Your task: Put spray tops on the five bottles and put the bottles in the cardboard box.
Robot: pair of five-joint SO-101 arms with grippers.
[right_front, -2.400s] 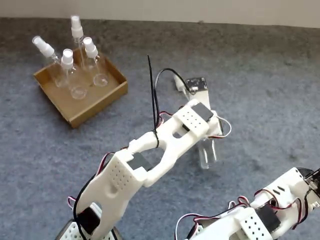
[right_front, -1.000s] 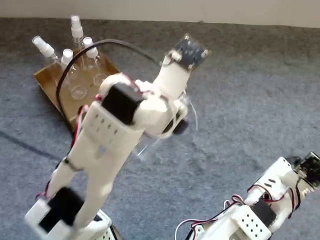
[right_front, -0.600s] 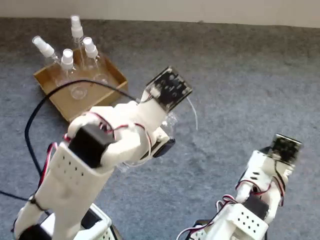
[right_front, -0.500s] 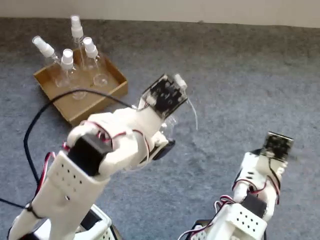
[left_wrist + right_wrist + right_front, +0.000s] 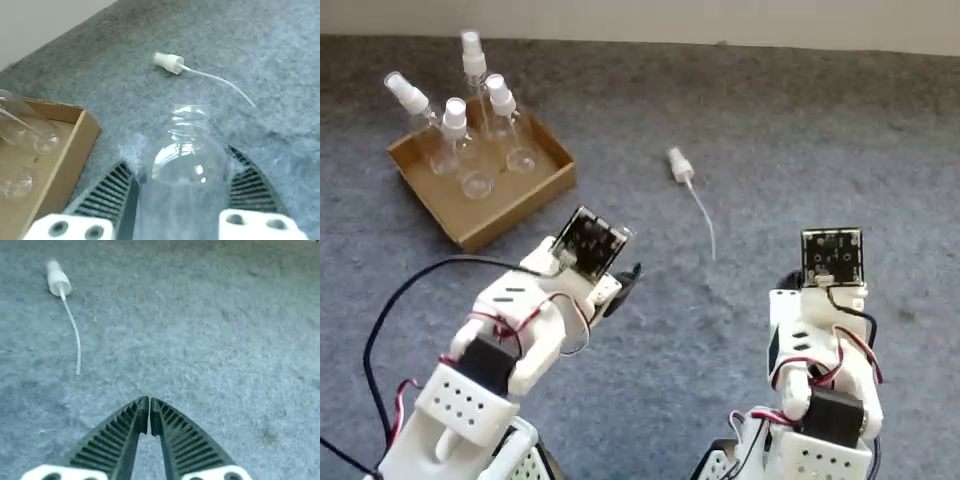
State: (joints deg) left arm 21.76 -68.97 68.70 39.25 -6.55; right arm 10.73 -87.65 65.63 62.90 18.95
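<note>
The cardboard box (image 5: 516, 214) is taken as the landmark; it is set on the grey counter (image 5: 820, 130) toward the far left corner in the high view. Four capped bottles (image 5: 454, 135) are stood inside the box, leaning at slightly different angles, each fitted with a white spray head. In the left wrist view a brown wall of the box (image 5: 75, 150) is seen, with clear bottle bases lying within it.

A fifth bottle (image 5: 189, 150), clear and uncapped, is gripped between the ribbed fingers (image 5: 117, 180) of the left tool (image 5: 180, 162). It is held outside the box, just beside the box's open corner, with its threaded mouth turned away from the box and toward the loose spray top (image 5: 168, 62). In the high view the left arm (image 5: 510, 330) is seen on the near side of the box, and the bottle is hidden under it.

The loose spray top (image 5: 678, 165) is laid flat on the counter, well apart from the box, on the side of the box that faces the right arm (image 5: 820, 330). Its thin dip tube is curved away from the box and toward the near edge.

The right tool (image 5: 149, 401) is clenched, nothing being held between its fingers, and is kept above bare counter. It is placed farther from the box than the spray top (image 5: 57, 279) is, and it touches neither the top nor its tube.
</note>
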